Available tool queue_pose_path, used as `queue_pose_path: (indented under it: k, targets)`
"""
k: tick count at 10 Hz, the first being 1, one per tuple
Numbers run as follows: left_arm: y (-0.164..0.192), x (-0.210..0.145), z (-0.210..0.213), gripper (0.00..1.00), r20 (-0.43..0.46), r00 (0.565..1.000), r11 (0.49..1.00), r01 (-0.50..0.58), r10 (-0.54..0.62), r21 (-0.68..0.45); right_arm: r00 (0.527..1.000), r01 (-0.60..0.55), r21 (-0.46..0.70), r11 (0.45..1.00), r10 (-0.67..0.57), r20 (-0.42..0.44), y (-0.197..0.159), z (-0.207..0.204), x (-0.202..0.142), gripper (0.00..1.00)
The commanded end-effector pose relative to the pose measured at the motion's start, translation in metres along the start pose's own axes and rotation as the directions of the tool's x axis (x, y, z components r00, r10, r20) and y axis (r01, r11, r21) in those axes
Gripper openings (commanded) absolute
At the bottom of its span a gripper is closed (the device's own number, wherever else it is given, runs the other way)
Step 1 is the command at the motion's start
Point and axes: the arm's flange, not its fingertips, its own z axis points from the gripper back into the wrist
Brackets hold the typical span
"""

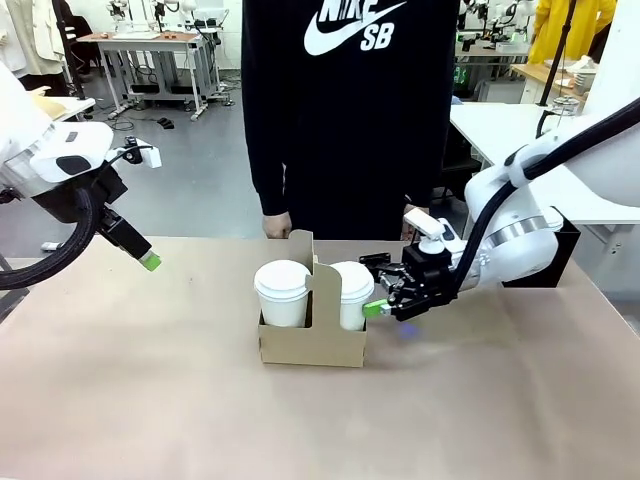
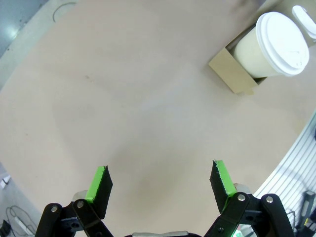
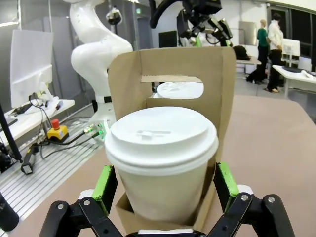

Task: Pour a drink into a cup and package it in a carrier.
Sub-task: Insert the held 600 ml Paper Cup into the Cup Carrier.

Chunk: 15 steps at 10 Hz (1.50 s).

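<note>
Behind carrier (image 1: 312,340) handle — far cup (image 3: 180,90) mostly hidden; near cup (image 3: 162,158) unobstructed.

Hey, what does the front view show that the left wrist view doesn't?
Front view alone: the person standing at the far side, the right tool open beside the right-hand lidded cup, and the carrier's upright handle. Left wrist view alone: the left tool's green pads close up, open above bare tabletop. Both share the brown cardboard carrier and the left-hand lidded white cup.
</note>
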Motion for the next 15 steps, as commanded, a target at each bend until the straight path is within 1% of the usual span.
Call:
queue_pose_path:
  k: [1, 3, 4, 5, 6, 7, 9, 10, 11, 12, 13, 15]
  targets:
    - [-0.001, 0.001, 0.001, 1.00, 0.001, 1.000, 1.000, -0.008, 0.008, 0.006, 0.999, -0.008, -0.023, 1.000, 0.007, -0.050, 0.014, 0.020, 0.010, 1.00]
    - [-0.001, 0.001, 0.001, 1.00, 0.001, 1.000, 1.000, -0.008, 0.008, 0.006, 0.993, 0.011, -0.074, 0.997, -0.020, -0.118, 0.028, 0.044, 0.027, 1.00]
    - [-0.001, 0.001, 0.001, 1.00, 0.001, 1.000, 1.000, -0.008, 0.008, 0.006, 0.986, 0.037, -0.142, 0.989, -0.059, -0.155, 0.042, 0.059, 0.042, 1.00]
    - [-0.001, 0.001, 0.001, 1.00, 0.001, 1.000, 1.000, -0.008, 0.008, 0.006, 0.968, 0.112, -0.243, 0.964, -0.161, -0.193, 0.063, 0.078, 0.062, 1.00]
    - [-0.001, 0.001, 0.001, 1.00, 0.001, 1.000, 1.000, -0.008, 0.008, 0.006, 0.945, 0.160, -0.359, 0.919, -0.248, -0.213, 0.082, 0.098, 0.078, 1.00]
    - [-0.001, 0.001, 0.001, 1.00, 0.001, 1.000, 1.000, -0.008, 0.008, 0.006, 0.913, 0.191, -0.480, 0.856, -0.335, -0.233, 0.097, 0.120, 0.087, 1.00]
    - [-0.001, 0.001, 0.001, 1.00, 0.001, 1.000, 1.000, -0.008, 0.008, 0.006, 0.835, 0.253, -0.652, 0.715, -0.501, -0.226, 0.125, 0.152, 0.091, 1.00]
    - [-0.001, 0.001, 0.001, 1.00, 0.001, 1.000, 1.000, -0.008, 0.008, 0.006, 0.802, 0.274, -0.706, 0.653, -0.560, -0.208, 0.138, 0.166, 0.090, 1.00]
    - [-0.001, 0.001, 0.001, 1.00, 0.001, 1.000, 1.000, -0.008, 0.008, 0.006, 0.774, 0.291, -0.742, 0.604, -0.605, -0.188, 0.151, 0.177, 0.087, 1.00]
    - [-0.001, 0.001, 0.001, 1.00, 0.001, 1.000, 1.000, -0.008, 0.008, 0.006, 0.770, 0.295, -0.757, 0.583, -0.615, -0.173, 0.161, 0.183, 0.085, 1.00]
    - [-0.001, 0.001, 0.001, 1.00, 0.001, 1.000, 1.000, -0.008, 0.008, 0.006, 0.772, 0.294, -0.768, 0.569, -0.615, -0.160, 0.167, 0.187, 0.082, 1.00]
    - [-0.001, 0.001, 0.001, 1.00, 0.001, 1.000, 1.000, -0.008, 0.008, 0.006, 0.774, 0.296, -0.774, 0.560, -0.615, -0.150, 0.172, 0.190, 0.078, 1.00]
